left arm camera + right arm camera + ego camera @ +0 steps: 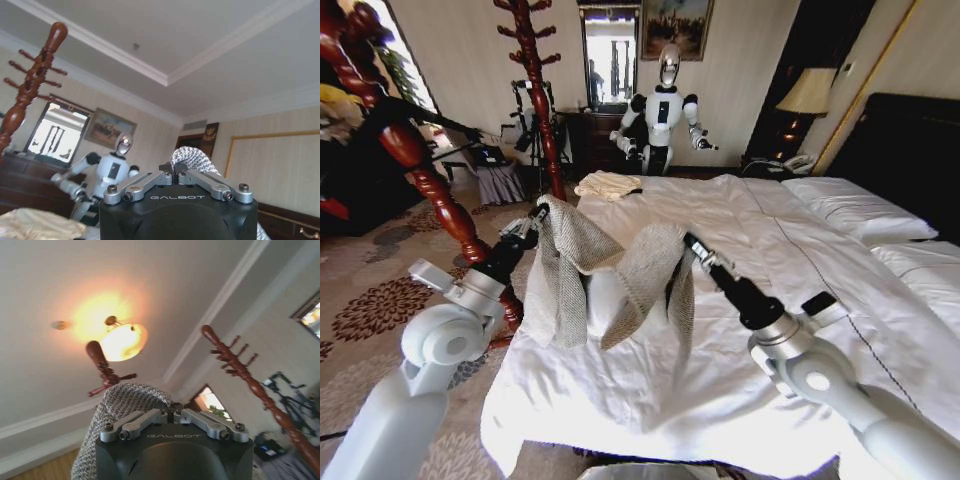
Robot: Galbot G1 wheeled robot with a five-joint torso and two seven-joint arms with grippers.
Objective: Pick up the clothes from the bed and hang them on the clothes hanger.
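Note:
The clothes [590, 270], a grey-beige flecked knit jacket, hang lifted above the foot of the bed [740, 330], sagging in the middle between both grippers. My left gripper [533, 220] is shut on the jacket's left upper edge. My right gripper [692, 245] is shut on its right upper edge. In the left wrist view the knit fabric [192, 157] bulges out past the closed left gripper [174, 172]. The right wrist view has the fabric [120, 400] draped over the side of the closed right gripper [171, 412]. The clothes hanger is in view.
A reddish-brown wooden pole with pegs [410, 160] stands close by my left arm, and a second one [538, 90] farther back. A small cream folded cloth [608, 184] lies at the bed's far corner. Pillows [860, 210] lie at the right. Another robot [663, 110] stands behind the bed.

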